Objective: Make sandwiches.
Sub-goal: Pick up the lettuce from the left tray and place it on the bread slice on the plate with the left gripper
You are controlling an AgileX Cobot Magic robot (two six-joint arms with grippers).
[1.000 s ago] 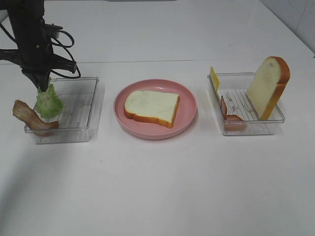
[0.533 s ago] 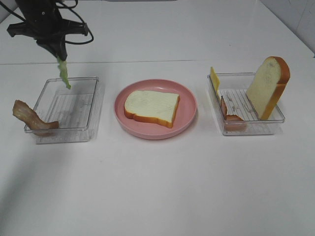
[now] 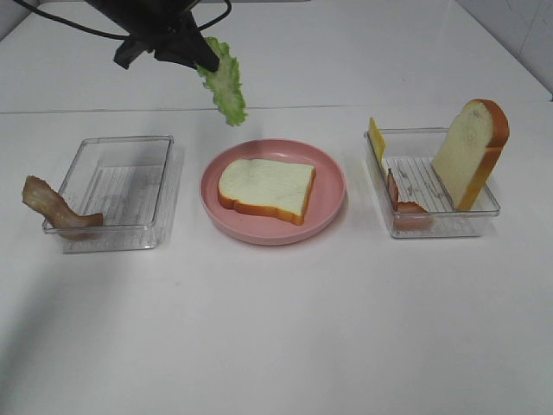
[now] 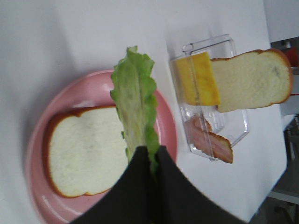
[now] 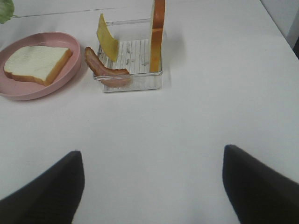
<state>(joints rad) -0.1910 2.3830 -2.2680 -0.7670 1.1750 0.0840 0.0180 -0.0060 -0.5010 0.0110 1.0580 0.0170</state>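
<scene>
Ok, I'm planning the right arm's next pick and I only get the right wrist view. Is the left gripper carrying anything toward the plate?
Observer: Yes. The left gripper is shut on a lettuce leaf, which hangs free in the air and is not yet on the bread slice on the pink plate.
Operator: What else is over on that side?
Observer: A clear tray sits left of the plate. A bacon strip is draped over its near outer corner, partly outside it.
</scene>
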